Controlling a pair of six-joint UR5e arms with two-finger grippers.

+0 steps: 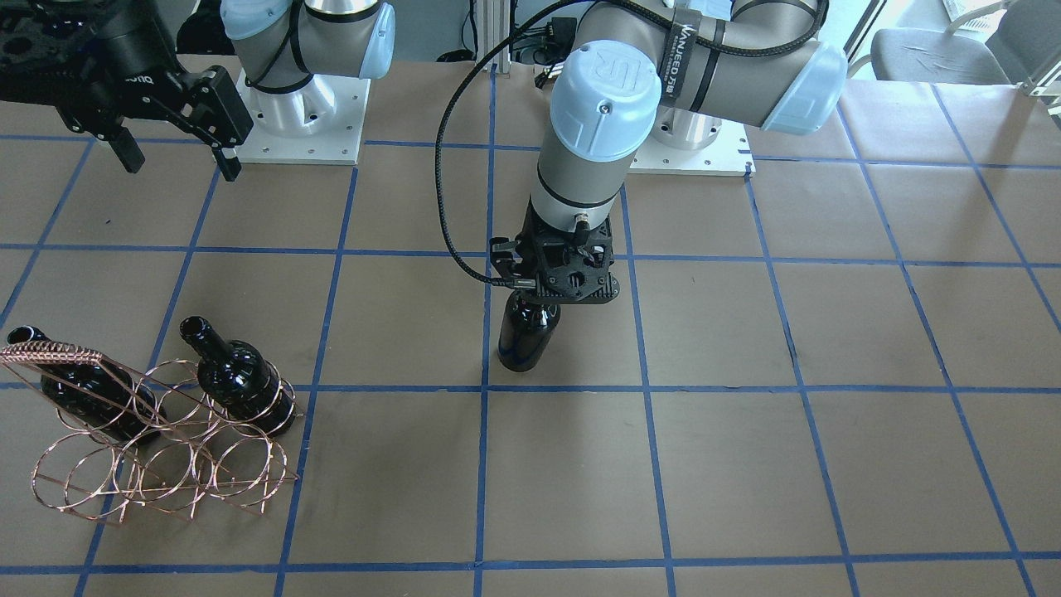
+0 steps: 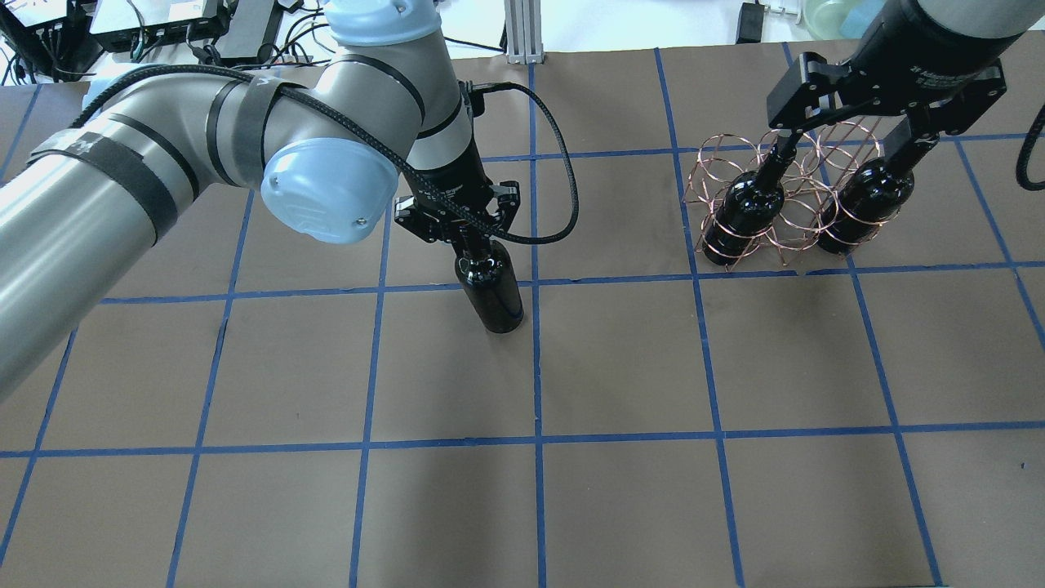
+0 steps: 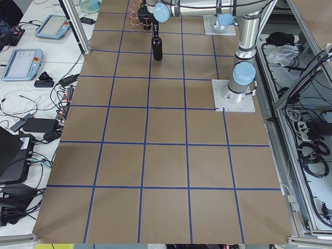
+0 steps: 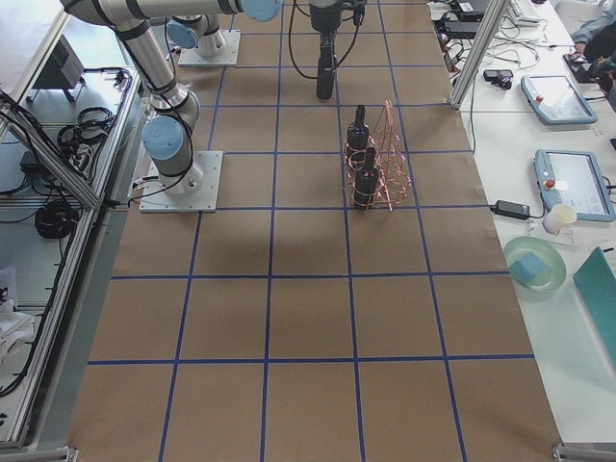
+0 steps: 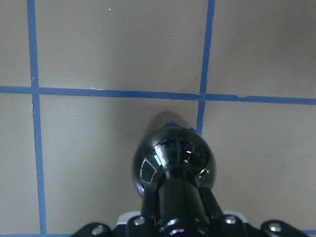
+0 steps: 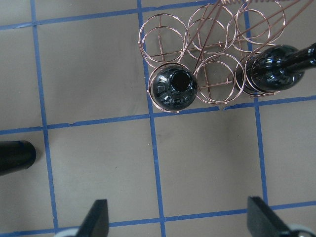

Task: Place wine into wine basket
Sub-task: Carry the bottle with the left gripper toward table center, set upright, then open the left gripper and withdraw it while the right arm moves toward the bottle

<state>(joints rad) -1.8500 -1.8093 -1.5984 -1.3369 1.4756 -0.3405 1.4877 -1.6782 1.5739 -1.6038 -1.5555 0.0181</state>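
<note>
My left gripper (image 1: 551,286) (image 2: 465,233) is shut on the neck of a glossy black wine bottle (image 1: 526,336) (image 2: 490,286) (image 5: 173,158). It holds the bottle upright near the table's middle. I cannot tell whether the base touches the table. The copper wire wine basket (image 1: 166,456) (image 2: 710,175) (image 6: 207,44) stands far off on my right. Two more black bottles (image 1: 244,381) (image 1: 83,390) sit in its outer rings, and the ring between them holds nothing. My right gripper (image 1: 181,164) (image 2: 845,151) (image 6: 177,224) is open and empty, high above the basket.
The table is brown paper with a blue tape grid (image 2: 535,359). The two arm bases (image 1: 302,124) (image 1: 688,141) stand at the robot's edge. The basket's coiled handle bar (image 1: 50,355) rises above the bottles. Tablets and cables (image 3: 21,62) lie on a white surface along the table's far side, across from the arm bases.
</note>
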